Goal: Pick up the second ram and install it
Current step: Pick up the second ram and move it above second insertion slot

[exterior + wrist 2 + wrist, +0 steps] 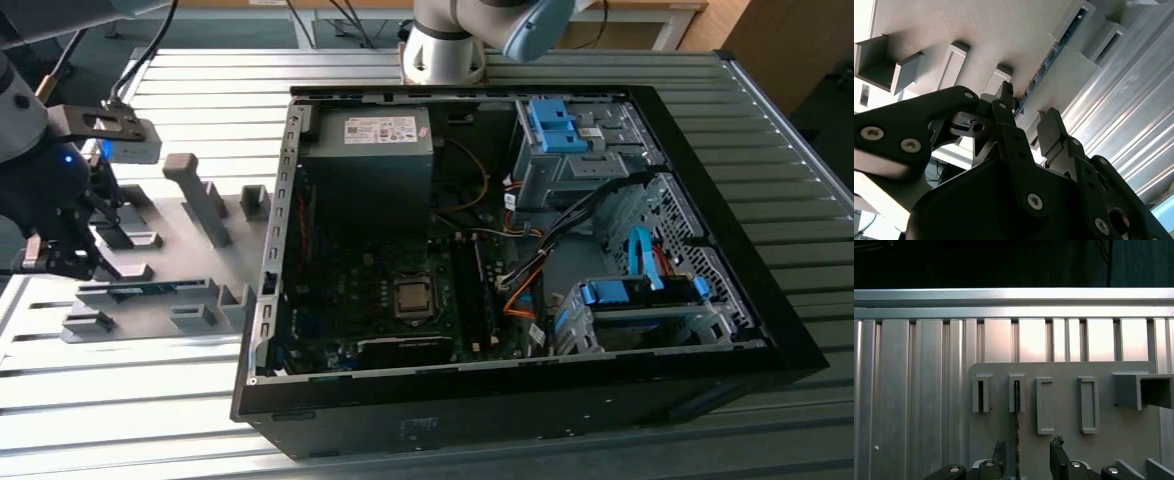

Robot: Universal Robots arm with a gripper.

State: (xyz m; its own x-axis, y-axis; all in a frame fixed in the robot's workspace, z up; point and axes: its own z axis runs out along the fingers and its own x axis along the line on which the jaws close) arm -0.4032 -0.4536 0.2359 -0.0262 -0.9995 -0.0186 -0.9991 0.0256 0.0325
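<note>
Pincer [1027, 447] is hovering spread, fingers flanking the second ram [1016, 425]; ram is standing edge-up in grey fixture [1134, 440] slots, likely for easy gripping.

We see soft, even daylight in the exterior view, the computer case [534, 412] interior shadowed; in the second wrist view, glare streaks the ribbed tabletop [1124, 135].

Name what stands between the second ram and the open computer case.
In the exterior view, grey fixture blocks stand between the second ram and the computer case.
</note>
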